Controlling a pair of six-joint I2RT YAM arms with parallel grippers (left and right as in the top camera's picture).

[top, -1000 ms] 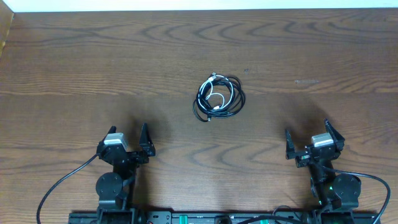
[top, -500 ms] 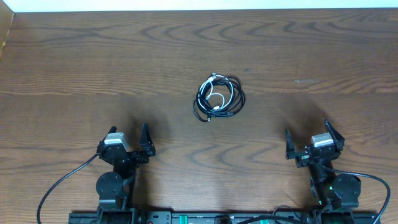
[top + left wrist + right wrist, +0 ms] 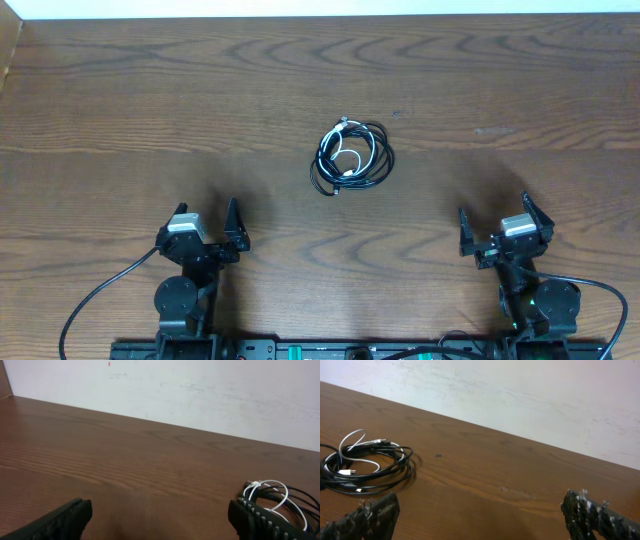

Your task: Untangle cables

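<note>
The cables (image 3: 351, 157) lie in one small coiled bundle of thin black cords with a white cord and silver plug ends, on the wooden table (image 3: 150, 110) at its middle. The bundle also shows at the right edge of the left wrist view (image 3: 280, 497) and at the left of the right wrist view (image 3: 365, 462). My left gripper (image 3: 207, 222) is open and empty near the front edge, well left of the bundle. My right gripper (image 3: 495, 222) is open and empty near the front edge, well right of it. Neither touches the cables.
A pale wall (image 3: 200, 390) runs along the table's far edge. Thick black arm wires (image 3: 95, 300) trail at the front by each arm base. A wooden side panel (image 3: 8, 50) stands at the far left corner.
</note>
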